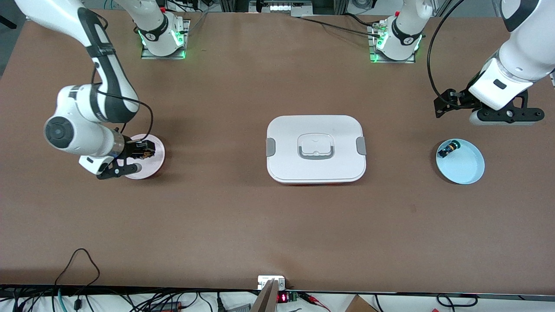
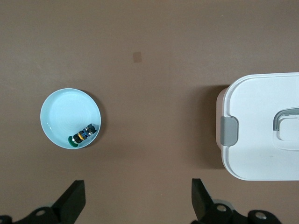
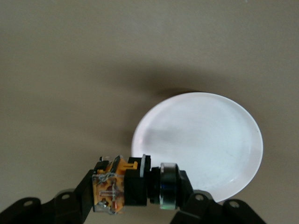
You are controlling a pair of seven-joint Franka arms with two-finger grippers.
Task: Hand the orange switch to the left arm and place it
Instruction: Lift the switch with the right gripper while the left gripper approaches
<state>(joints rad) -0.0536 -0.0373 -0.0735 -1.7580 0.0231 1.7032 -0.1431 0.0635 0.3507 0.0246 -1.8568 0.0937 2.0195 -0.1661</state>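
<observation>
My right gripper (image 1: 139, 151) is shut on the orange switch (image 1: 146, 147), a small black cylinder with an orange end, and holds it well above a pink plate (image 1: 149, 170) at the right arm's end of the table. In the right wrist view the switch (image 3: 133, 186) lies crosswise between the fingers of the right gripper (image 3: 135, 191), over the plate's rim (image 3: 205, 140). The white box (image 1: 286, 134) sits at the table's middle. My left gripper (image 1: 505, 116) is open and empty, up in the air over bare table beside a light blue plate (image 1: 466, 167); its jaws (image 2: 135, 203) stand wide apart.
A small black switch with a green-yellow cap (image 1: 446, 150) lies in the light blue plate; the left wrist view shows both the switch (image 2: 83, 135) and the plate (image 2: 63, 109). The box's grey-latched end (image 2: 261, 126) shows there too. Cables run along the table's near edge.
</observation>
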